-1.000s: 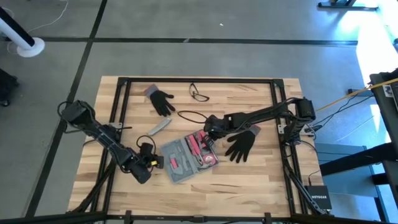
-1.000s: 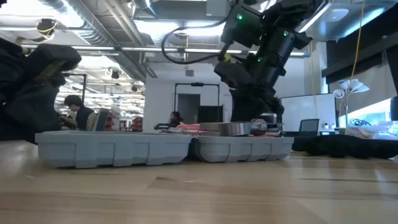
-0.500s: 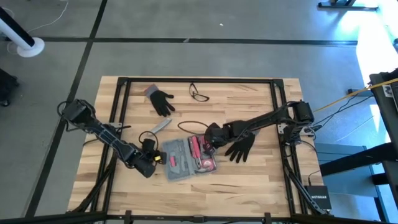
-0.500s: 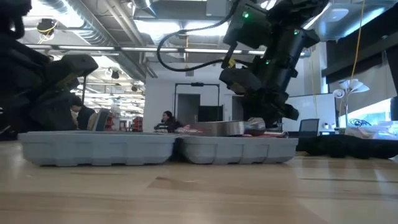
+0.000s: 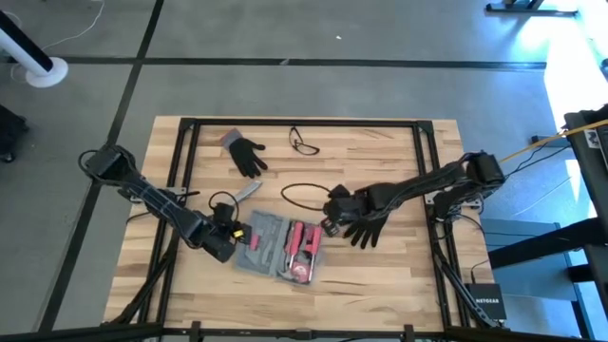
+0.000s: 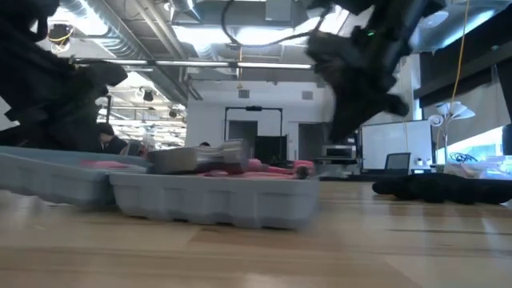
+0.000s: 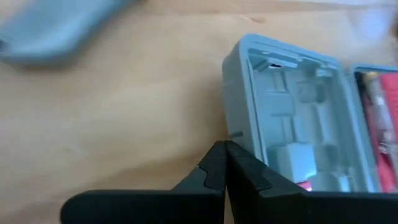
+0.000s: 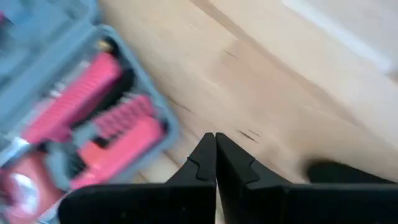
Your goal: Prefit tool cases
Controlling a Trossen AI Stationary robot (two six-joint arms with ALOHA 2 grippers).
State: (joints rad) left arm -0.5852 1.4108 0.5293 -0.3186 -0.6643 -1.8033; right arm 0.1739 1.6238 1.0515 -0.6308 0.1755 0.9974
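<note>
The blue-grey tool case [image 5: 277,247] lies open and flat on the table, one half empty [image 7: 292,118] but for a small pink piece, the other holding red tools [image 8: 93,124]. My left gripper [image 5: 231,239] is shut, low at the case's left end, beside the emptier half. My right gripper [image 5: 329,226] is shut and stands off the case's right corner [image 8: 166,127], raised above the wood and touching nothing; in the low view it hangs blurred above the table [image 6: 364,64]. My left gripper lies with its shut fingertips [image 7: 219,155] against the outer wall of the case's emptier half [image 7: 231,127], at the left end. The fingers slant down from the table's left side. The case rests flat on the table.
A black glove [image 5: 366,224] lies just right of my right gripper, another [image 5: 247,155] at the far left. A small grey bar [image 5: 245,193] and glasses [image 5: 304,142] lie beyond the case. Bare wood stretches along the near edge.
The case has turned clockwise on the table and slid left; its red-tool end has swung toward the near edge. My right gripper has moved toward the near edge and risen off the case. My left gripper has shifted toward the far edge, against the case's left end.
</note>
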